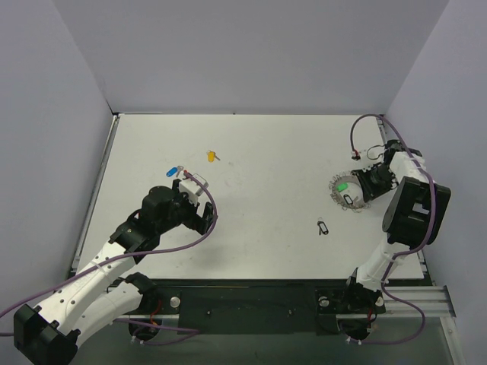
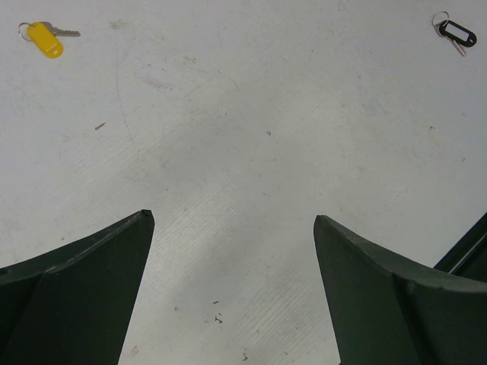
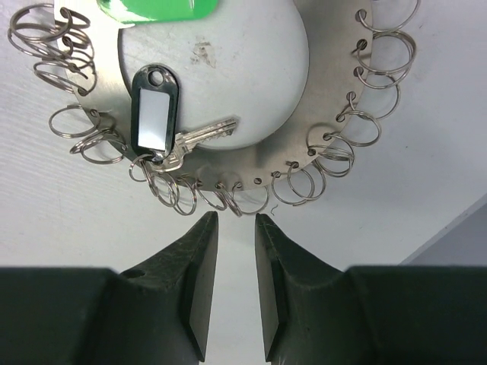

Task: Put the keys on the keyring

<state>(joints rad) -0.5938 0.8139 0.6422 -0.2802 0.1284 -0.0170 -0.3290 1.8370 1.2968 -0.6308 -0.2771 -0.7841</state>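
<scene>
The keyring holder is a round metal disc [image 3: 323, 91] with several split rings [image 3: 293, 186] along its rim, seen from above as the disc [image 1: 335, 199]. A green-headed key [image 3: 156, 9] and a black-tagged key [image 3: 154, 114] lie on it. My right gripper [image 3: 237, 217] stands open by a narrow gap, tips just short of the rim rings, nothing between them. My left gripper [image 2: 234, 217] is wide open over bare table. The yellow key [image 2: 46, 38] and a loose black-tagged key [image 2: 455, 32] lie far ahead of it. The blue key [image 1: 174, 170] lies just beyond the left gripper [image 1: 202, 205].
White walls close in the table [image 1: 259, 152] on three sides. The yellow key [image 1: 212, 157] lies at the back left of centre, the loose black-tagged key [image 1: 323, 226] near the disc's front. A purple cable [image 1: 358, 133] loops above the right arm.
</scene>
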